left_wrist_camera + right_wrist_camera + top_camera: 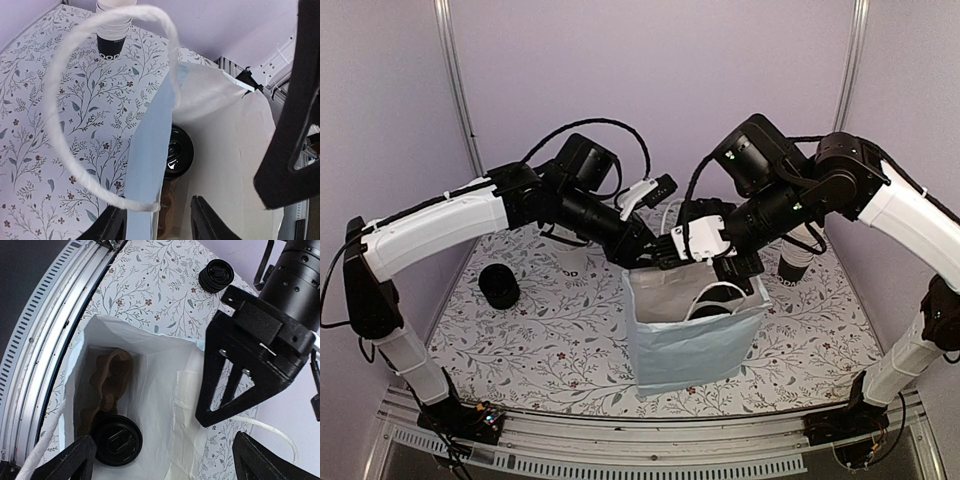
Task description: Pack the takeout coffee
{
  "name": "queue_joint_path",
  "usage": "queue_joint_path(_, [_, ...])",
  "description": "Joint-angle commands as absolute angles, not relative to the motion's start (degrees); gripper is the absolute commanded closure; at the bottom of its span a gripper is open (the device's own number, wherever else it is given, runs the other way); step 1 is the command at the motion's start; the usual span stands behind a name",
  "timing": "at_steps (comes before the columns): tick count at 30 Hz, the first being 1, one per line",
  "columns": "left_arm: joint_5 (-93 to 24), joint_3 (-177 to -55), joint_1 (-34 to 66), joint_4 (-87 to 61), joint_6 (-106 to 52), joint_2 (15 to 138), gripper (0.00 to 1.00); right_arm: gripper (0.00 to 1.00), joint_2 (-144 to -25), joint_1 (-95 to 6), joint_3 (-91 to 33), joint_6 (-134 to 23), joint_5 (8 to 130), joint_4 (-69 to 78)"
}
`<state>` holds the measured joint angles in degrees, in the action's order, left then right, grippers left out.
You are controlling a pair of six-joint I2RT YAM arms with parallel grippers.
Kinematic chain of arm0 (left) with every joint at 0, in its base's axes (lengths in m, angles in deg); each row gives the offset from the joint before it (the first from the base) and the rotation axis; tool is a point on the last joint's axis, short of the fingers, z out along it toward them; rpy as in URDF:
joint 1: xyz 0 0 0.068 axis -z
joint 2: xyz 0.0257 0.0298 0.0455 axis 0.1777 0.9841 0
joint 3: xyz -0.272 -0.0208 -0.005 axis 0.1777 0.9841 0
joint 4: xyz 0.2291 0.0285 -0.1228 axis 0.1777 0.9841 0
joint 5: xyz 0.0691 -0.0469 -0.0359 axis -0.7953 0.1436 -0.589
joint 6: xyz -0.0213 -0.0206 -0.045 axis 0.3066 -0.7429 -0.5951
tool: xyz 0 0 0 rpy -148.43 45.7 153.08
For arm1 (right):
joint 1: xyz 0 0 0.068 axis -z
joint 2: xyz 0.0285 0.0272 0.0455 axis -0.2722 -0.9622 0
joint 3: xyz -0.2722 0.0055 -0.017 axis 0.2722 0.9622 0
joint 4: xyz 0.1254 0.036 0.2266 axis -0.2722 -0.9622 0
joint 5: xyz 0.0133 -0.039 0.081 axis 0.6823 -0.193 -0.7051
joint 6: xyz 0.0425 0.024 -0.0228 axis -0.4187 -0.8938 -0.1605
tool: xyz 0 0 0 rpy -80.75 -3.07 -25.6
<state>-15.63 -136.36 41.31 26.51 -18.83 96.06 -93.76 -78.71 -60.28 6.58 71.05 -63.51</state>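
The pale blue paper bag [692, 345] stands open mid-table. Inside it, a black lidded coffee cup [118, 440] sits in the brown pulp carrier [107, 380]. The left wrist view shows the same cup [178, 150] and carrier [170, 210]. My left gripper [157, 226] is open and straddles the bag's blue wall [147, 150] at the rim, one finger outside and one inside. It sits at the bag's back-left edge [648, 256]. My right gripper [170, 462] hangs wide open over the bag's mouth, at the back right [725, 262], with nothing between its fingers.
A stack of black lids stands on the floral table at the left, also in the right wrist view [216, 275]. A black-and-white stack of cups [795, 256] stands behind the bag on the right. The bag's white rope handle [60, 100] loops outward. The table's metal front rail [60, 315] is close.
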Motion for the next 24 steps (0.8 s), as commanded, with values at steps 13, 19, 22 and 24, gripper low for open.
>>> queue_joint_path(13, [-15.5,-140.5,42.6,31.0,-14.0,99.4,0.89,0.01,-77.0,-51.9,-52.9,6.7,70.9,-52.4])
queue_joint_path(19, [-22.6,-141.0,42.4,32.4,-10.1,97.2,1.0,0.01,-67.2,-38.0,-32.0,-2.1,57.1,-40.8])
queue_joint_path(22, [-28.2,-141.0,42.4,33.1,-8.2,96.0,1.0,0.01,-60.8,-36.5,-19.8,-7.2,52.6,-33.6])
queue_joint_path(24, [-31.2,-141.0,42.3,33.5,-6.9,95.2,1.0,0.01,-57.7,-36.0,-11.9,-12.2,50.1,-29.2])
